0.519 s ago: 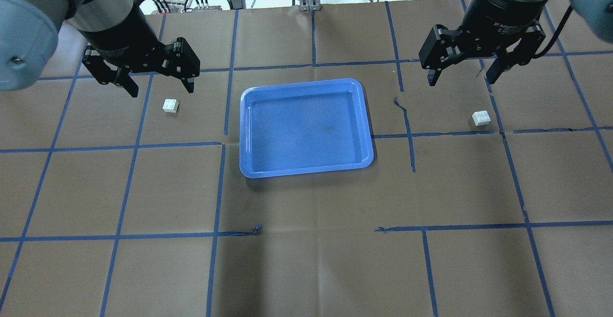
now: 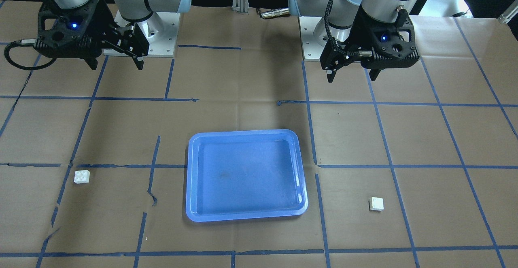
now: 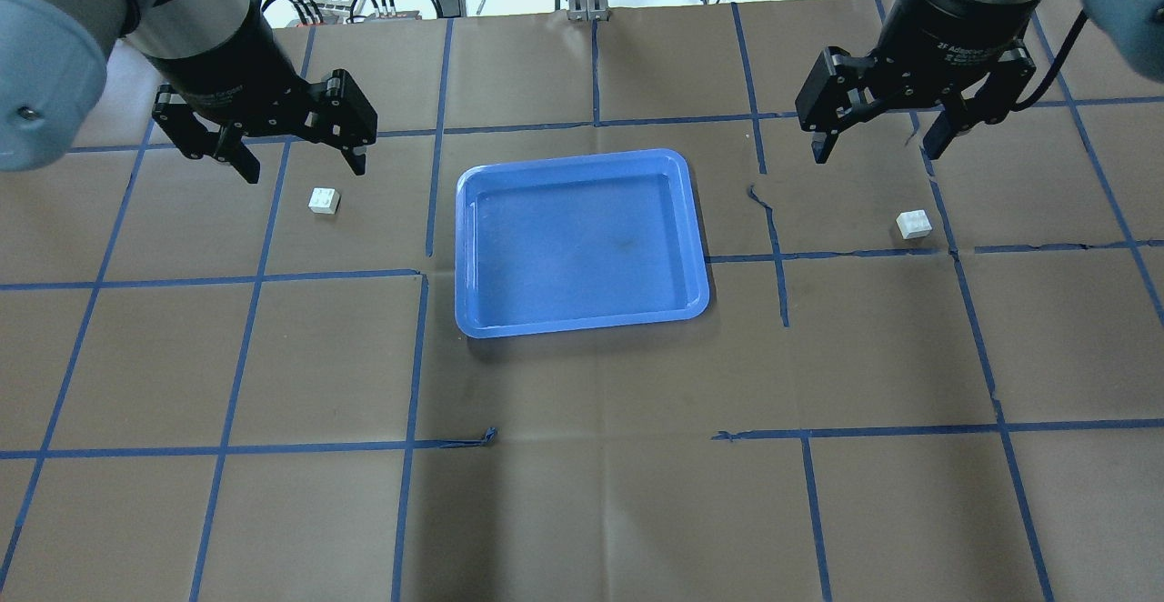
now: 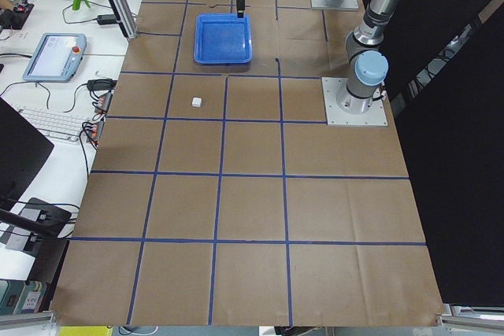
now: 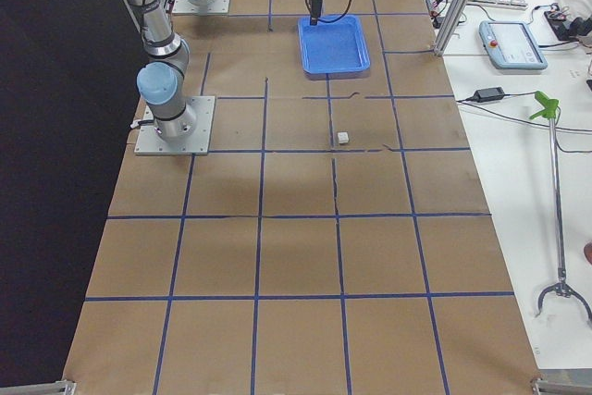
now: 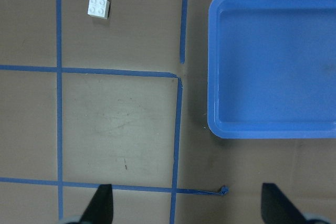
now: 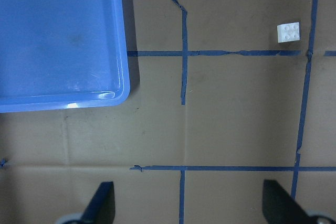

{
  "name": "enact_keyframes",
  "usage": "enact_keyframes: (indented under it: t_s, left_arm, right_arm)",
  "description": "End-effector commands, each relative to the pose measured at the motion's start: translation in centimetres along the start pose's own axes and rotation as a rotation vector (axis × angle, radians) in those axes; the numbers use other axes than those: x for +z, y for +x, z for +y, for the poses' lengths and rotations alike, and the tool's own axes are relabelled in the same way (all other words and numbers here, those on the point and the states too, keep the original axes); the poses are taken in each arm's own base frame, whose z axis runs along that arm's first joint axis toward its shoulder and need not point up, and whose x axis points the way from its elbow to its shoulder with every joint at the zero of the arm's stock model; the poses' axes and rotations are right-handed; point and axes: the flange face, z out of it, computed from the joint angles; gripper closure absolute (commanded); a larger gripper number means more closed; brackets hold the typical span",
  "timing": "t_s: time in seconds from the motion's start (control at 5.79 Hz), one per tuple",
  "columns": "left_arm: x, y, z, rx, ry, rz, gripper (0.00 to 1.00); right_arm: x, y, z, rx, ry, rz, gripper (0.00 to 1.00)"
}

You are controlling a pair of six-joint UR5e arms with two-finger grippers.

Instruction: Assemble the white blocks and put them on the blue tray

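- The left gripper (image 3: 304, 168) has shifted only slightly from half a second ago. Its fingers are wide apart above the paper, near the left white block (image 3: 324, 200).
- The right gripper (image 3: 878, 152) has hardly moved. Its fingers are also spread, and it is short of the right white block (image 3: 914, 224).
- Both blocks lie untouched on either side of the blue tray (image 3: 573, 159), so pickup has likely not begun.

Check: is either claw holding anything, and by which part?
Nothing is held: the left claw and right claw are open and empty, clear of the small white square plastic bricks.
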Motion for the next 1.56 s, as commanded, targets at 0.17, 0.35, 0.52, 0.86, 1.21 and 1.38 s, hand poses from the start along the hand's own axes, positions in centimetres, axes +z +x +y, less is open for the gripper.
enact_keyframes:
  t_s: [0.17, 0.35, 0.52, 0.86, 1.21, 1.38]
  left_arm:
    - [-0.9, -0.5, 2.5, -0.005, -0.004, 0.0, 0.0]
    - [-1.0, -0.9, 2.6, -0.008, -0.012, -0.004, 0.0]
    - [-0.5, -1.8, 2.0, -0.015, -0.011, -0.048, 0.0]
    - [3.3, -5.7, -2.1, 0.041, -0.087, -0.04, 0.01]
    - [15.5, -10.7, -13.7, 0.13, 0.044, -0.044, 0.01]
    - [21.0, -12.0, -16.2, 0.131, 0.036, -0.042, 0.01]
  right_arm:
    - [0.1, 0.0, 0.0, -0.012, -0.001, -0.004, 0.0]
    - [0.3, 0.0, 0.0, -0.101, -0.005, -0.006, 0.0]
    - [0.4, 0.3, -0.2, -0.26, -0.009, 0.002, 0.0]
    - [1.0, 1.8, -1.0, -0.672, -0.032, 0.029, 0.0]
    - [1.2, 6.2, -2.1, -1.056, -0.047, 0.024, 0.0]
    - [1.8, 10.2, -3.0, -1.237, -0.051, 0.005, 0.0]
